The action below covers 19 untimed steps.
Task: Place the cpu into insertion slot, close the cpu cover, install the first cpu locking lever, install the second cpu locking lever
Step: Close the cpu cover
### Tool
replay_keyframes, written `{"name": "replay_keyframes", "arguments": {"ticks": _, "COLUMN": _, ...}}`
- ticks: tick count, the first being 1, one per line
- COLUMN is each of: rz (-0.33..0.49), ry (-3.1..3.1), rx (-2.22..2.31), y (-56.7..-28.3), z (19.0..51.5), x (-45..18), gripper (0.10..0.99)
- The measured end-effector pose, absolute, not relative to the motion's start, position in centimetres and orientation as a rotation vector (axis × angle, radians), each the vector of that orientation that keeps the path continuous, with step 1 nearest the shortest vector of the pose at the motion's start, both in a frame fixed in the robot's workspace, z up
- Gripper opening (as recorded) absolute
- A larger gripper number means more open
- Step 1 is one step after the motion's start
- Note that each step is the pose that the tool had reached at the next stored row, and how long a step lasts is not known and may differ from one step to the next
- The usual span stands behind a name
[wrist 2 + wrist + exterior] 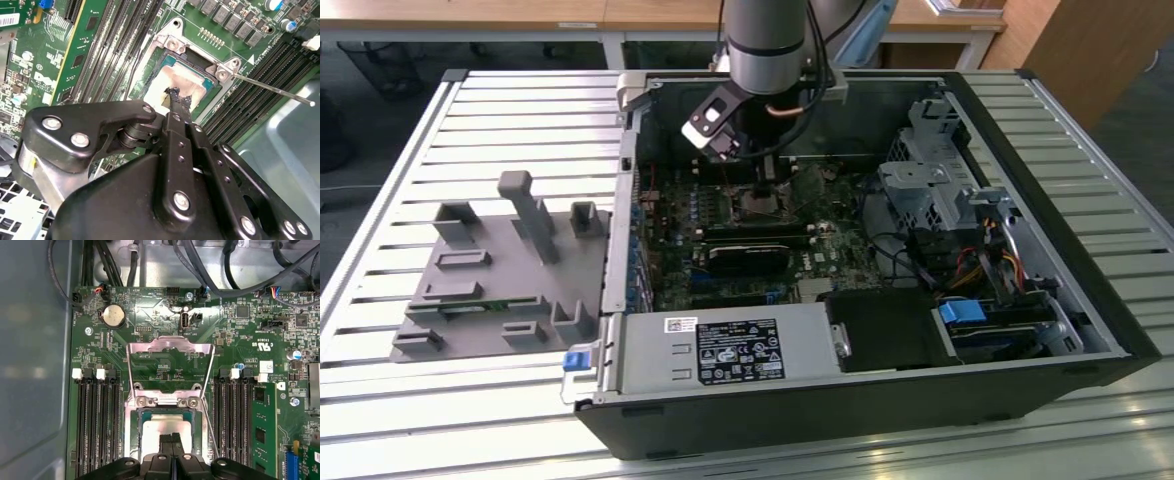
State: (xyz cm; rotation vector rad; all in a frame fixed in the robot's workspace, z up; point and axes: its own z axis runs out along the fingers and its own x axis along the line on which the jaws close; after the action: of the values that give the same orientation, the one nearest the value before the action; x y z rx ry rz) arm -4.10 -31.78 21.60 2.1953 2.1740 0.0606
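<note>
The cpu [156, 429] lay flat in the insertion slot [131, 435], so your first step looked done. Your gripper [171, 440] had its fingers together, tips at the chip's top. The cpu cover [170, 346] stood open and a locking lever [272, 89] stuck out unlatched; three steps remained.

seated in the silver-rimmed square insertion slot [132, 432] on the green circuit board [150, 310]: flat silver-grey metal cpu [157, 427]. just above it, black gripper [171, 437]. past the slot, toward the round coin cell [112, 316], thin silver metal cpu cover [170, 341], swung open. on either flank, long black memory slots [97, 425].
</note>
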Motion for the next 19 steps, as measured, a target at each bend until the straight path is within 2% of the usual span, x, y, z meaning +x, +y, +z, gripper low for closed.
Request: {"name": "replay_keyframes", "arguments": {"ticks": 19, "rz": 0.061, "ry": 2.174, "rx": 2.195, "y": -31.8, "z": 24.1, "x": -4.1, "gripper": 0.106}}
